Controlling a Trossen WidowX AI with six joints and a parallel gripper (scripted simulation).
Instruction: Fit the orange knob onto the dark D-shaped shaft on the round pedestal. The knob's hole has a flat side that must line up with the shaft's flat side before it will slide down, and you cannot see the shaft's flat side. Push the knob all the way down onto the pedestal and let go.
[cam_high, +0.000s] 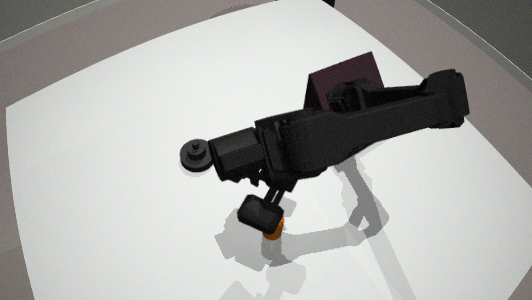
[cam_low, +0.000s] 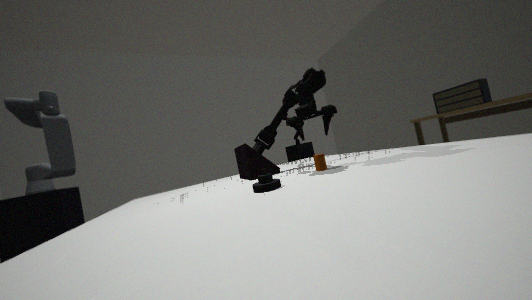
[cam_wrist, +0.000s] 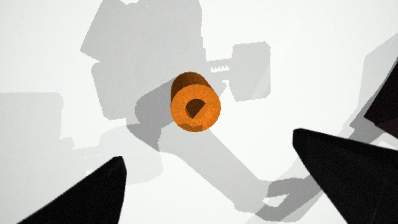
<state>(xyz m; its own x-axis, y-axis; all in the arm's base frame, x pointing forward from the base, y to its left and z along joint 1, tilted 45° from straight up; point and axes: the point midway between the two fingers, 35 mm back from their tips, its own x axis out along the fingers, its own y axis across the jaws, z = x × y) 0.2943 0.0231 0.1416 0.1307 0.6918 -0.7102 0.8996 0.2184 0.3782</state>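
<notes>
The orange knob stands upright on the white table, partly hidden behind a dark finger in the top view. In the wrist view its D-shaped hole faces up, the flat side toward the lower right. My gripper is wide open and empty, above the knob; in the wrist view the knob lies beyond the line between the fingertips. The dark round pedestal with its thin upright shaft stands apart from the knob, out of the wrist view. The shaft's flat side cannot be made out.
A dark maroon wedge-shaped block stands by the arm's base. The forearm stretches across the top view, its end close to the pedestal in that view. In the exterior view a grey arm stands far left and a wooden bench far right.
</notes>
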